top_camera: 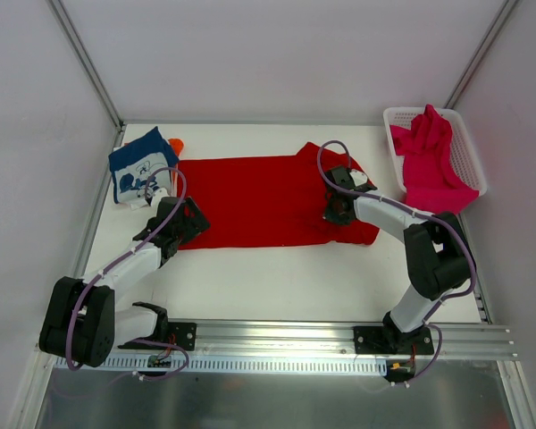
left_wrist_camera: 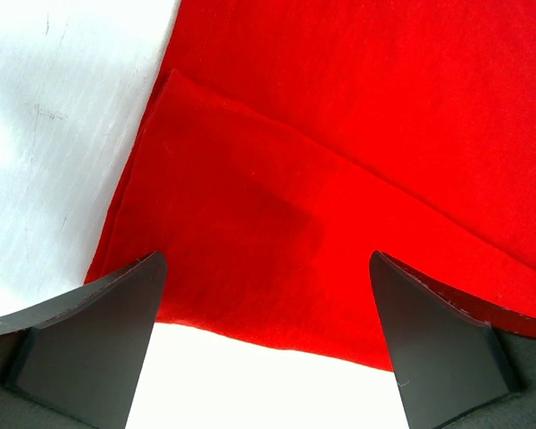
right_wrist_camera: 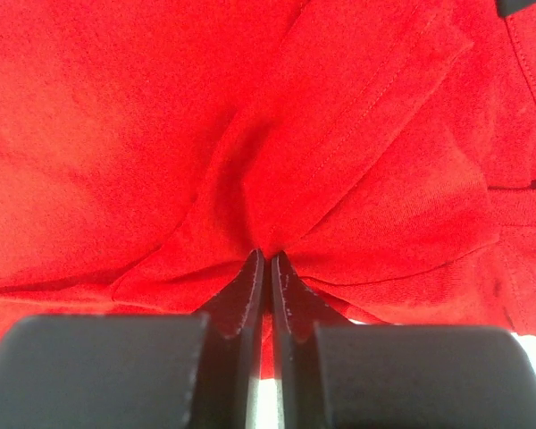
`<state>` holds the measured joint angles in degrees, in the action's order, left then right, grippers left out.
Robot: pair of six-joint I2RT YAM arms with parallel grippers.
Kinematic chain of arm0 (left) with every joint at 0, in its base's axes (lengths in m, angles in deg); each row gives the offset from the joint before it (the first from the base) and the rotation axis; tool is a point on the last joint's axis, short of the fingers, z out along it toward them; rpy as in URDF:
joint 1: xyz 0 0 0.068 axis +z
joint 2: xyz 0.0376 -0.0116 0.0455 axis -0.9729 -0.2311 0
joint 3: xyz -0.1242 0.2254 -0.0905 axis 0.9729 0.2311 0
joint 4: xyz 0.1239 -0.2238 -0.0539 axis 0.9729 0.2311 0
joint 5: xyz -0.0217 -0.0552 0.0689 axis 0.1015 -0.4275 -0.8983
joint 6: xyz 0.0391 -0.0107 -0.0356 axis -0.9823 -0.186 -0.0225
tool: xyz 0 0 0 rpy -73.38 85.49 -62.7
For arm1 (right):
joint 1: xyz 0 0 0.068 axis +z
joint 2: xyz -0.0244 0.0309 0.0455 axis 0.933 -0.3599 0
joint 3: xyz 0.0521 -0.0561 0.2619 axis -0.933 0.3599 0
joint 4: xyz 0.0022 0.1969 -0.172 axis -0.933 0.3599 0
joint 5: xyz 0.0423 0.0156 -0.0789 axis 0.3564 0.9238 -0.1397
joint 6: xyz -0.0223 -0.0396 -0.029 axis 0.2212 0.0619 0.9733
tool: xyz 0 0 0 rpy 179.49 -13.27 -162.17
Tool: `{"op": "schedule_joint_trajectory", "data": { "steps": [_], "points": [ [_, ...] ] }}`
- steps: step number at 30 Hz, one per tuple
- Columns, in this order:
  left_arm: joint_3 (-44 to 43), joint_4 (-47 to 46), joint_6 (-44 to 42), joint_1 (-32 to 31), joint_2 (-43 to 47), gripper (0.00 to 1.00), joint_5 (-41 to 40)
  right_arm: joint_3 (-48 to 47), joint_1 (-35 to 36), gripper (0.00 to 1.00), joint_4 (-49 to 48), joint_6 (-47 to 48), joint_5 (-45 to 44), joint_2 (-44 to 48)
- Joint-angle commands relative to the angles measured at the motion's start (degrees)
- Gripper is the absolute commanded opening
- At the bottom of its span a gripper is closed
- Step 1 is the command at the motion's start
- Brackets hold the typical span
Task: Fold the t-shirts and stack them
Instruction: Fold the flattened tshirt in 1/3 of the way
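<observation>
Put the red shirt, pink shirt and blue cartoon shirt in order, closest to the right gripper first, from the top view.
1. Red shirt, pinched in the right gripper.
2. Pink shirt, in the basket, far right.
3. Blue cartoon shirt, far left.

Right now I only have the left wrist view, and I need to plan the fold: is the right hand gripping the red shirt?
Observer: Yes. The right hand is shut, pinching a bunched fold of the red t-shirt toward its right end.
Operator: Is anything already folded?
Observer: The navy t-shirt lies folded at the far left corner of the table.
Operator: And the pink one?
Observer: The magenta-pink t-shirt sits crumpled in the white basket at the far right, spilling over its near rim.
</observation>
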<state>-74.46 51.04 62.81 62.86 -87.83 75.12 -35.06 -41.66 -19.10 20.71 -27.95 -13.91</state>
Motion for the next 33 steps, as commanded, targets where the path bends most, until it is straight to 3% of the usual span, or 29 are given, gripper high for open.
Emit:
{"op": "schedule_joint_trajectory", "data": {
  "steps": [1,4,20,23,29,33],
  "points": [
    [0.5,-1.0,-0.2,0.4,1.4,0.99,0.3,-1.9,0.0,0.04,0.7,0.4,0.9,-0.5],
    [0.5,-1.0,-0.2,0.4,1.4,0.99,0.3,-2.0,0.0,0.00,0.7,0.4,0.9,-0.5],
    [0.4,-1.0,-0.2,0.3,1.8,0.99,0.2,-10.5,-0.3,0.01,5.7,4.4,-0.4,-2.1],
    [0.5,-1.0,-0.2,0.4,1.8,0.99,0.1,-12.4,-0.6,0.11,6.9,5.3,0.5,-3.4],
    [0.5,-1.0,-0.3,0.4,2.0,0.99,-0.1,-12.0,-0.7,0.16,6.7,5.0,1.7,-4.9],
    [0.4,-1.0,-0.2,0.3,1.9,0.99,0.0,-11.5,-0.7,0.27,6.7,5.1,1.9,-5.0]
  ]
}}
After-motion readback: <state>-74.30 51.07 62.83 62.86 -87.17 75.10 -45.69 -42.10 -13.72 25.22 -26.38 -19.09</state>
